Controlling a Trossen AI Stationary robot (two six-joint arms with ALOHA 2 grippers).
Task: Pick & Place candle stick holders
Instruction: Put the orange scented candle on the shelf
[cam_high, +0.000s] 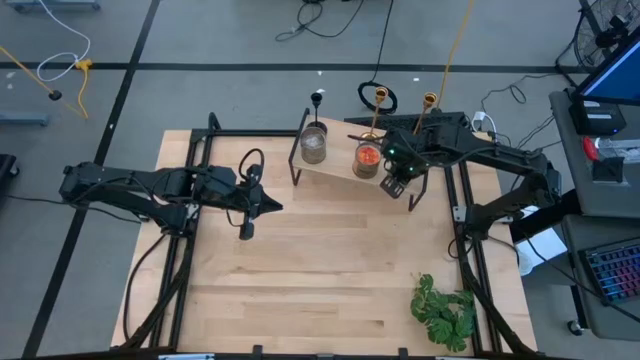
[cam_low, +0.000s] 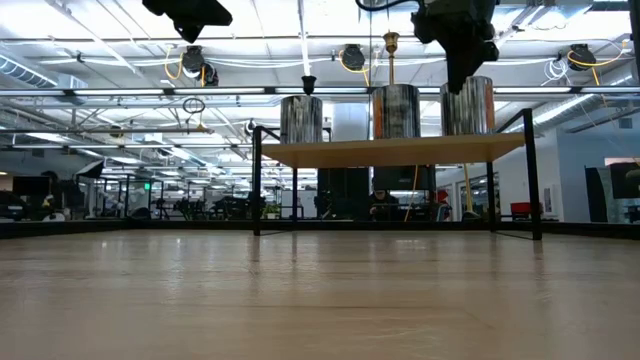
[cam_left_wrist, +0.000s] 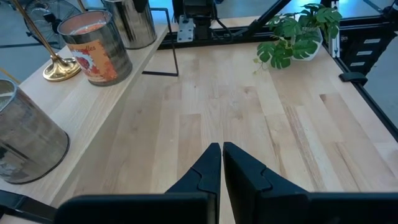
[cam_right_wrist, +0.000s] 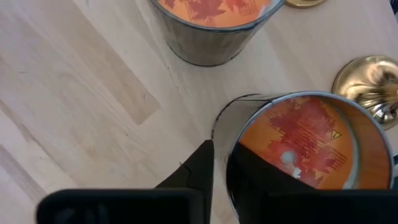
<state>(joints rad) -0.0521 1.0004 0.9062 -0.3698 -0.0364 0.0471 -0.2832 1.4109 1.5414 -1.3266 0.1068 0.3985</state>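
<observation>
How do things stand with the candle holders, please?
Left gripper shut, idle. Right gripper above orange-labelled metal tin on wooden shelf. Slim gold candle stick holders ungripped, tins crowding them.

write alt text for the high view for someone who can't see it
Seen from above, the right gripper hovers over a raised wooden shelf at the table's far edge, which holds candle tins and slim candle stick holders. The left gripper waits over the bare wooden table, and a green plant sits at the near right corner.

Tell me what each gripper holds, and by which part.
Left gripper: nothing, shut. Right gripper straddles a candle tin at its rim; whether it grips cannot be told.
</observation>
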